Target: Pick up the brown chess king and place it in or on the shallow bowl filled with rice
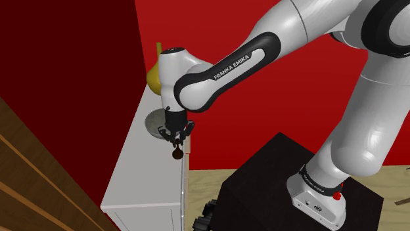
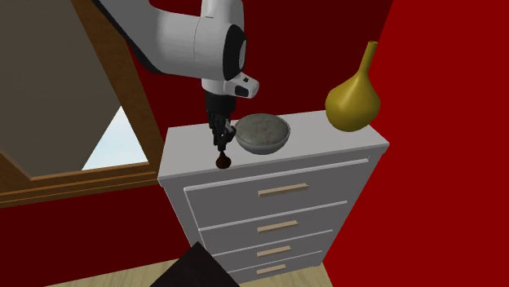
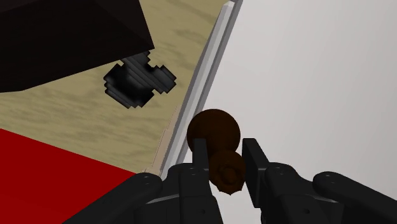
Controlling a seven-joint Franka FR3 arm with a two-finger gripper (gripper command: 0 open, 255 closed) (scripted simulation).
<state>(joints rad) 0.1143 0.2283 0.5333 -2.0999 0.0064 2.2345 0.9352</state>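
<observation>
My gripper (image 2: 222,145) is clamped on the brown chess king (image 2: 222,161). 2 fingers (image 3: 200,156) pinch its upper part, round base hanging straight below me. King's long axis is upright, in line with my fingers. It's over the front edge of the white dresser (image 2: 186,151) top; can't tell if the base is clear of the surface. Shallow bowl of rice (image 2: 263,133) is just beside me, off to 1 side and further in from the edge. Next move, I judge: lift, carry sideways over the bowl, lower, let go.
</observation>
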